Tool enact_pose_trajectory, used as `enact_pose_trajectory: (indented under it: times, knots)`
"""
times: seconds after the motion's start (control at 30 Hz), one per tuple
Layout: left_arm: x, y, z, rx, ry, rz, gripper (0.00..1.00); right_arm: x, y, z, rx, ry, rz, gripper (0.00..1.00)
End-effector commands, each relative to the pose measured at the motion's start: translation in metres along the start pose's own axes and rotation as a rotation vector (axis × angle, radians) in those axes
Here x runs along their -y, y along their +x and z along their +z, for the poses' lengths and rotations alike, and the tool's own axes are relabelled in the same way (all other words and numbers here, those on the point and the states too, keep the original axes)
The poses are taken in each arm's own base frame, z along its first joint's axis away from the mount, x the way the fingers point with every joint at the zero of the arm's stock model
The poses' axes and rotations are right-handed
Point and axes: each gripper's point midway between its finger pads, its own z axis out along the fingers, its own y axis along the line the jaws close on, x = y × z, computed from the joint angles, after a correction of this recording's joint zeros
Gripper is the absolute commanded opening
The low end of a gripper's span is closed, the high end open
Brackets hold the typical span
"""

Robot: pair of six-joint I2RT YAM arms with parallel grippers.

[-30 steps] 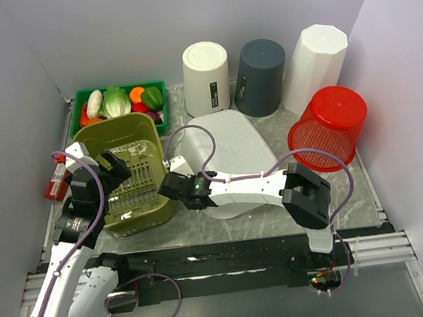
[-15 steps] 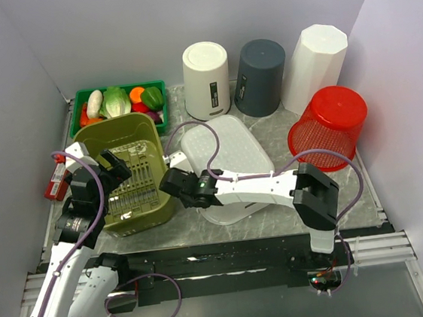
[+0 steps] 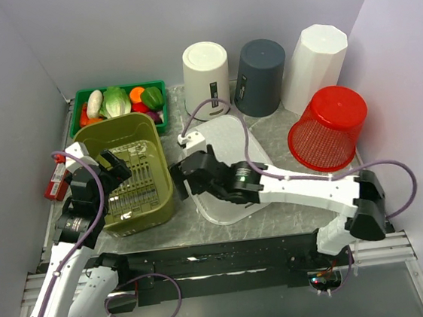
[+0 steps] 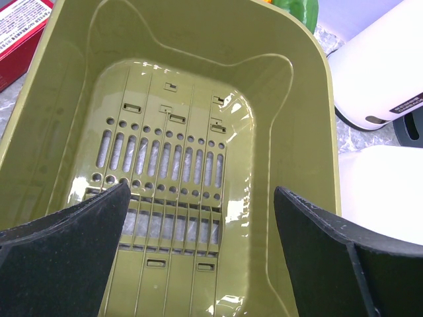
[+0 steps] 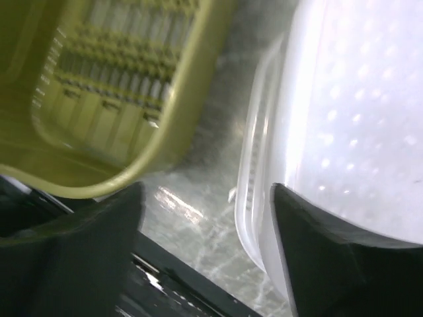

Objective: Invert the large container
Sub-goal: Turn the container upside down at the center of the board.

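The large container point(image 3: 231, 164), a translucent white tub, lies low on the table's middle with its broad dimpled face up. In the right wrist view its ribbed rim point(image 5: 261, 165) is down by the tabletop. My right gripper point(image 3: 187, 178) is at the tub's left edge, open, one finger over bare table and the other finger point(image 5: 330, 257) above the tub's edge, gripping nothing point(image 5: 205, 224). My left gripper point(image 3: 110, 169) hangs open over the olive slotted basket point(image 4: 192, 132), its jaws wide apart and empty point(image 4: 201, 224).
The olive basket point(image 3: 131, 186) stands just left of the tub. Along the back are a green tray of vegetables point(image 3: 118, 100), a white bin point(image 3: 206, 68), a dark grey bin point(image 3: 260, 66) and a white faceted bin point(image 3: 314, 57). A red mesh basket point(image 3: 328, 127) is at the right, a red box point(image 3: 56, 181) at far left.
My right gripper has opened and let go of the tub, which went from raised and tilted to lying flat. The right arm's elbow swung out to the right. The left arm stayed still.
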Motion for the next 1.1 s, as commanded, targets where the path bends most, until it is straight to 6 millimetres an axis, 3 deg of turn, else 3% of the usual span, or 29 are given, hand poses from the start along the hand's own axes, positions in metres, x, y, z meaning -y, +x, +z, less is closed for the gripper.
enact_pose_trajectory:
  times: [0.0, 0.23, 0.43, 0.63, 0.7, 0.73, 0.77, 0.83, 0.87, 0.93, 1.07]
  knots:
    - [0.005, -0.009, -0.001, 0.025, 0.017, -0.007, 0.96, 0.006, -0.036, -0.017, 0.116, 0.017, -0.031, 0.93]
    - [0.005, -0.010, -0.002, 0.028, 0.015, -0.010, 0.96, 0.030, -0.055, -0.007, 0.086, 0.083, -0.008, 1.00]
    - [0.006, -0.008, -0.001, 0.023, 0.023, -0.006, 0.96, 0.020, -0.062, 0.005, 0.036, -0.073, 0.124, 1.00]
    - [0.006, -0.007, 0.000, 0.016, 0.016, -0.004, 0.96, 0.033, -0.078, 0.018, 0.031, -0.002, 0.104, 1.00]
    - [0.006, -0.007, 0.000, 0.017, 0.017, -0.004, 0.96, 0.037, -0.072, 0.032, -0.024, 0.028, 0.087, 1.00]
    - [0.006, -0.007, 0.000, 0.017, 0.019, -0.003, 0.96, 0.039, -0.078, 0.029, -0.042, 0.043, 0.086, 1.00]
    - [0.006, -0.007, 0.001, 0.017, 0.019, -0.003, 0.96, 0.040, -0.069, 0.041, -0.085, 0.067, 0.070, 1.00]
    - [0.007, -0.007, 0.001, 0.014, 0.021, -0.001, 0.96, 0.045, -0.077, 0.045, -0.083, 0.109, 0.067, 1.00]
    - [0.007, -0.006, 0.001, 0.012, 0.023, -0.001, 0.96, 0.049, -0.065, 0.053, -0.124, 0.144, 0.051, 1.00]
    - [0.007, -0.006, 0.002, 0.010, 0.023, 0.002, 0.96, 0.057, -0.070, 0.056, -0.116, 0.202, 0.058, 1.00]
    - [0.007, -0.005, 0.002, 0.009, 0.021, 0.001, 0.96, 0.069, -0.061, 0.069, -0.146, 0.280, 0.038, 1.00]
